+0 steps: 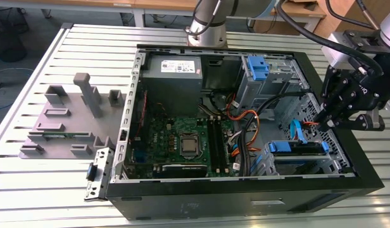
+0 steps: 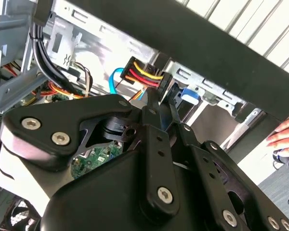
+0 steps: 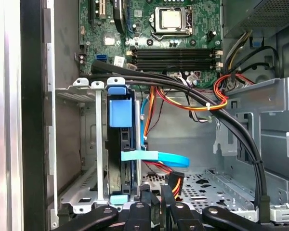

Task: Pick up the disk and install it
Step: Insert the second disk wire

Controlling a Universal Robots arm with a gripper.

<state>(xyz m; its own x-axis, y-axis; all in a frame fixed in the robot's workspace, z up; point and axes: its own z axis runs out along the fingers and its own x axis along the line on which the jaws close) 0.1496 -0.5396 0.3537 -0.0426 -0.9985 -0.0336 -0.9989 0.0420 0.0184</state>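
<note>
The gripper [image 3: 156, 199] shows its black fingertips [image 3: 145, 196] close together just above the drive cage [image 3: 89, 144], with only a narrow gap and nothing visibly between them, though whether they pinch one of the cables [image 3: 176, 180] beside them I cannot tell; in the second wrist view the same fingers [image 2: 156, 103] point at a black connector with red and yellow wires [image 2: 142, 74]; the disk [image 3: 120, 144] sits edge-on in the cage, its blue carrier frame facing out, a light blue cable [image 3: 154, 156] crossing its lower part; in the exterior view the gripper [image 1: 327, 124] hangs over the open computer case [image 1: 182, 202] at the exterior view's right, just above the disk [image 1: 296, 148]; a person's fingers [image 2: 285, 134] rest outside the case
</note>
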